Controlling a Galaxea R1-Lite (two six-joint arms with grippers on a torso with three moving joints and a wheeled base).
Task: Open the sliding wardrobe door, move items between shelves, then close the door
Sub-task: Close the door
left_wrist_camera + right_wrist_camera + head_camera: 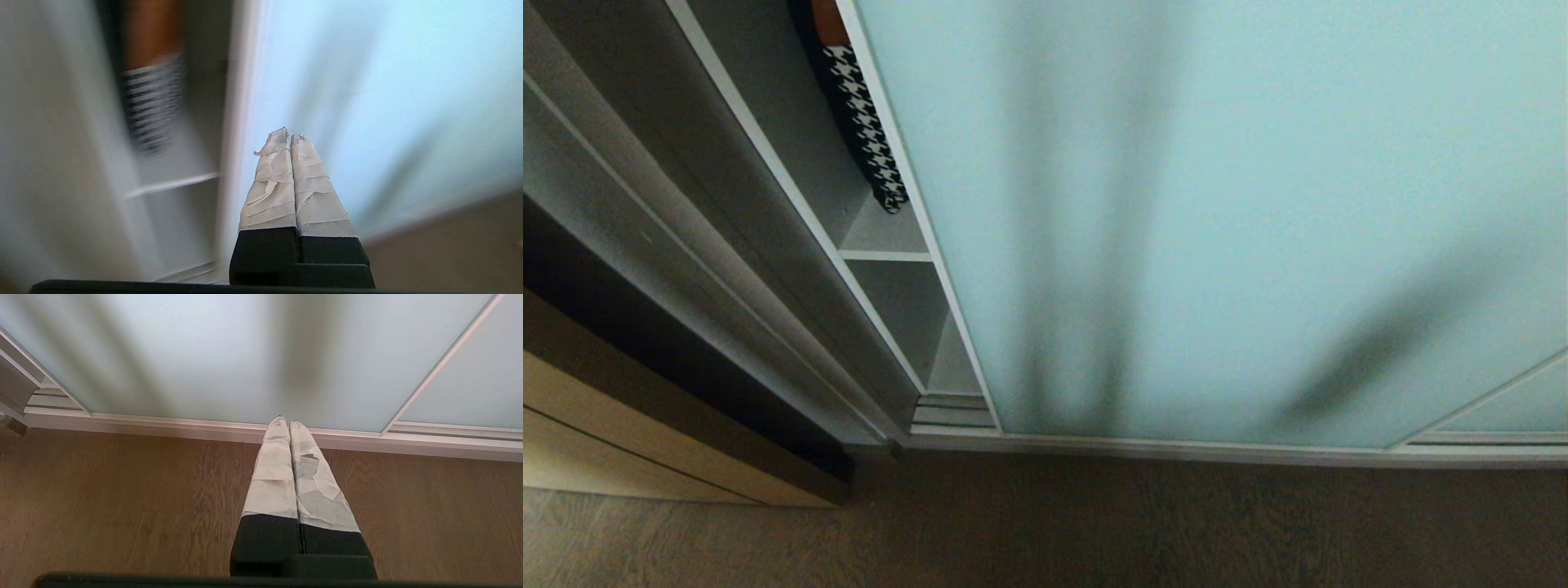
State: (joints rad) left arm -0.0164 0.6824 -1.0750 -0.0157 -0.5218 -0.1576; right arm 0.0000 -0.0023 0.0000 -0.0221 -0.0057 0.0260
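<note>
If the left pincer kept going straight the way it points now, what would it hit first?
Most likely the sliding wardrobe door: the shut left pincer aims at the frosted glass just beside its frame edge. Depth is unclear.

The door (pixel 1217 220) is pale aqua, silver-framed. The cloth (pixel 866 122) is black-and-white houndstooth. The floor (pixel 1094 523) is brown wood grain.

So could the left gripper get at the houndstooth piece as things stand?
Probably not yet: the sliding wardrobe door leaves only a narrow gap beside the houndstooth piece, and the left gripper is outside, shut.
</note>
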